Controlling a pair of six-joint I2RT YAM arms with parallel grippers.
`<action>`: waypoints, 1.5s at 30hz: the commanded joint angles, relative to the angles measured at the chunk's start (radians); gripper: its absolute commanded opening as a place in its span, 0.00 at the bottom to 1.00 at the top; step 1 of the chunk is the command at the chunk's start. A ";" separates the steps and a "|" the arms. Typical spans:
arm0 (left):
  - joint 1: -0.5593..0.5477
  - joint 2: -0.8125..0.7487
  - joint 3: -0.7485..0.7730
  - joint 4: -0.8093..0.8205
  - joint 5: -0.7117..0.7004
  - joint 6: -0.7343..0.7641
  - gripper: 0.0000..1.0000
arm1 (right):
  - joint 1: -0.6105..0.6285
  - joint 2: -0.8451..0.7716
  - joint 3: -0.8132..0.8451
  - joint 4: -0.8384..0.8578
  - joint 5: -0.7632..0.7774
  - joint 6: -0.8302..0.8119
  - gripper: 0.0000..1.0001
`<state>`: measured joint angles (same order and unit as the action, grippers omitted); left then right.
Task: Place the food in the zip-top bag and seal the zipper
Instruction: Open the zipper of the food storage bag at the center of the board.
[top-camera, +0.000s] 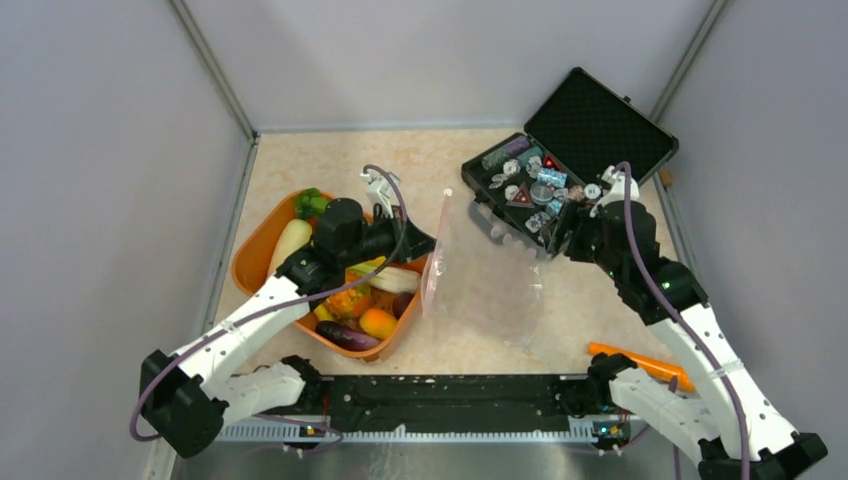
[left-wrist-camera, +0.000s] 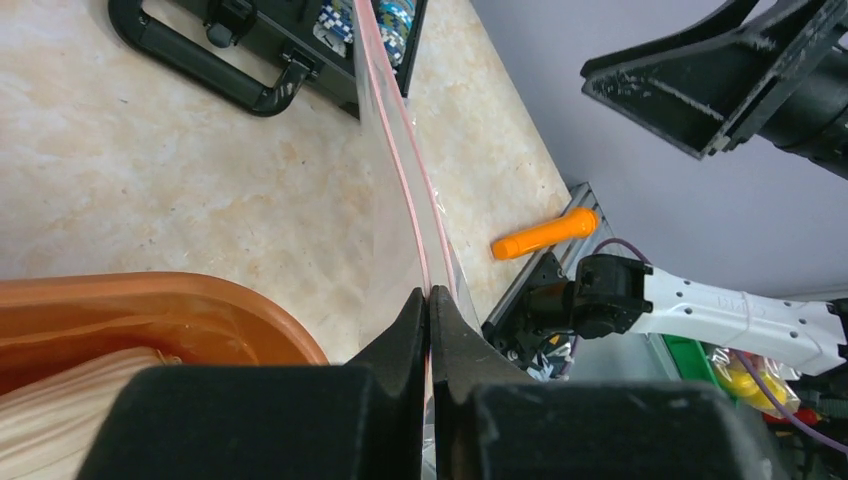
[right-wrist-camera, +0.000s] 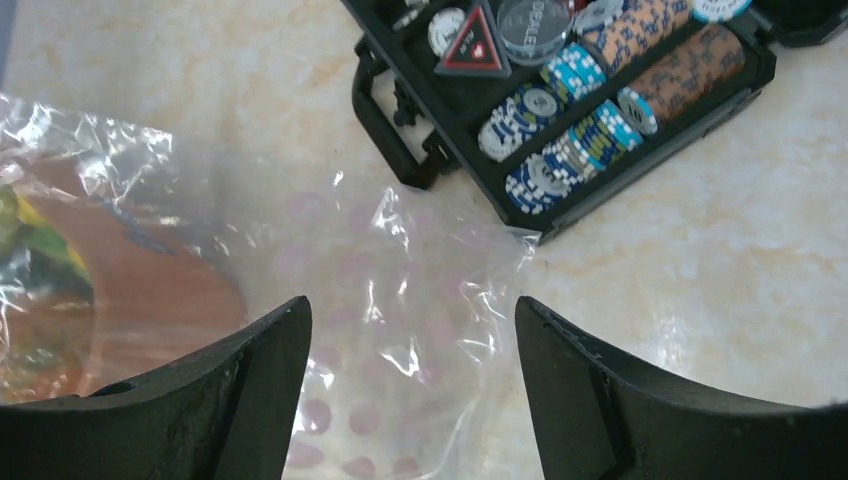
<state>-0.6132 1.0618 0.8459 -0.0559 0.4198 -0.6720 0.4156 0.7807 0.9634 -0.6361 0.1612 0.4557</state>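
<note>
- Our left gripper (left-wrist-camera: 428, 325) is pressed together on the zipper (left-wrist-camera: 400, 170) and holds the mouth edge of the zip-top bag (top-camera: 490, 285) upright.
- Our right gripper (right-wrist-camera: 412, 315) hangs spread above the bag's far right part.
- The food (top-camera: 350, 305) lies in the orange tub (top-camera: 255, 265), just left of the bag.
- The black case (top-camera: 590, 125) crowds the bag's far right corner; bare table (top-camera: 330, 160) lies beyond the bag.
- A clear disc (right-wrist-camera: 535, 18) in the case reads partly "DEALE".

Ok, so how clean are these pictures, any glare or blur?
Top external: even light, soft shadows, the zip-top bag only a faint haze. Left wrist: the closed jaws loom dark and soft, the zipper sharper. Right wrist: white glints on the bag's crinkles, poker chips crisp.
</note>
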 joint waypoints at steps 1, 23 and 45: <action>-0.024 0.005 0.033 0.047 -0.058 0.016 0.00 | -0.007 -0.036 -0.010 -0.028 -0.107 -0.029 0.73; -0.263 0.062 0.106 0.004 -0.575 -0.164 0.00 | 0.598 0.217 0.191 0.055 0.270 0.130 0.65; -0.298 0.048 0.172 -0.105 -0.687 -0.212 0.00 | 0.865 0.544 0.445 -0.123 0.638 0.202 0.66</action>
<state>-0.9058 1.1370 0.9806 -0.1642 -0.2386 -0.8673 1.2430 1.2835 1.3369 -0.7197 0.6971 0.6289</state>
